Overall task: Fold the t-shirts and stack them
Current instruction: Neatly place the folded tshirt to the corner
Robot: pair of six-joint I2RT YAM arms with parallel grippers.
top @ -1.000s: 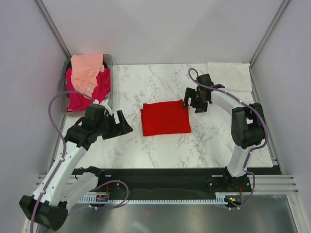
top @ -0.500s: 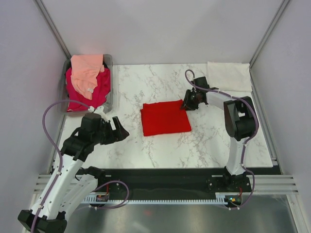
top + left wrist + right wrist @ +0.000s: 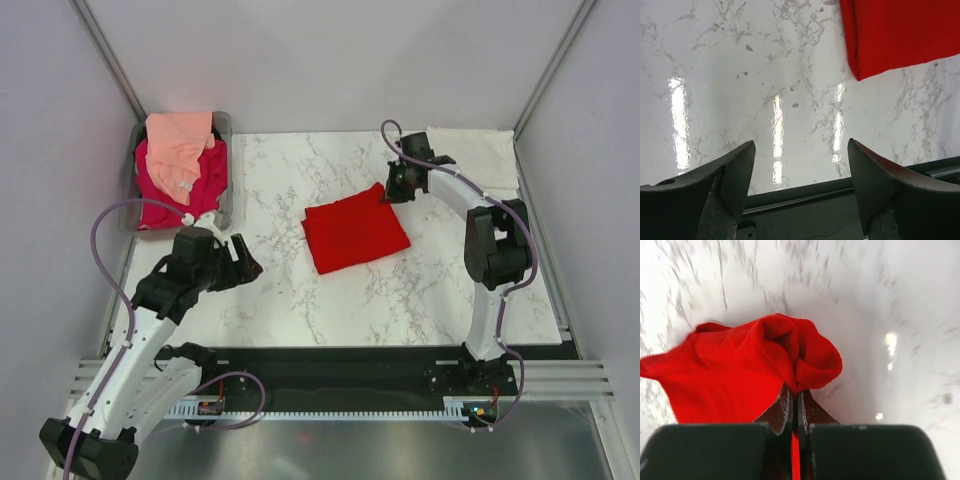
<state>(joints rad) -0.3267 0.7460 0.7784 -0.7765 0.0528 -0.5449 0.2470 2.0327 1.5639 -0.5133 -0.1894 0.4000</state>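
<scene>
Table point(image 3: 280, 180): red tee point(image 3: 355, 232), likely cream tee point(image 3: 475, 155)

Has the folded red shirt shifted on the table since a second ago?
Yes. The red shirt has slid right, away from the bin, and turned, its far right corner dragged toward the back of the table by the shut right gripper.

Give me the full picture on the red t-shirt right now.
The red t-shirt is bright, plain soft cloth, folded into a flat, roughly square packet lying askew near the middle of the marble table. Its far right corner is bunched and pinched between the shut fingers of the right gripper; the rest lies on the tabletop. The left gripper is open and clear of it. No tag shows.
</scene>
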